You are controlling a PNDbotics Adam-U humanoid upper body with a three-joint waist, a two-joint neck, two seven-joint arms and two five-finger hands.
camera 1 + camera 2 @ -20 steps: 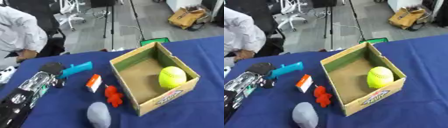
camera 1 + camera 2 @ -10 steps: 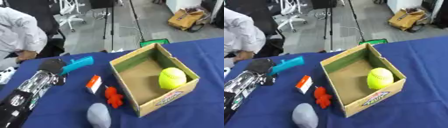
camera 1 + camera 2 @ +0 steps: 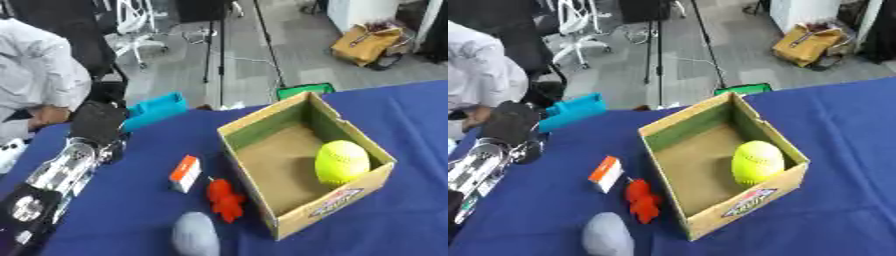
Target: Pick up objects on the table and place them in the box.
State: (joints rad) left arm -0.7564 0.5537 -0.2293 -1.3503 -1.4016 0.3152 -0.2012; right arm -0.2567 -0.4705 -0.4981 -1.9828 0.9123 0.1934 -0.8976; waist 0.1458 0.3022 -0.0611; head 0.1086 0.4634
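My left hand is shut on a long turquoise object and holds it lifted over the table's far left part, left of the box. The open cardboard box stands mid-table with a yellow-green ball inside it. Left of the box on the blue cloth lie a small orange-and-white carton, a red toy and a grey rounded object near the front edge. My right hand shows in neither view.
The blue-clothed table has room to the right of the box. A person in a white shirt sits past the far left edge. Stands, a chair and a tan bag are on the floor beyond.
My left hand has raised the turquoise object off the cloth and carried it up and toward the far side. The other objects have stayed put.
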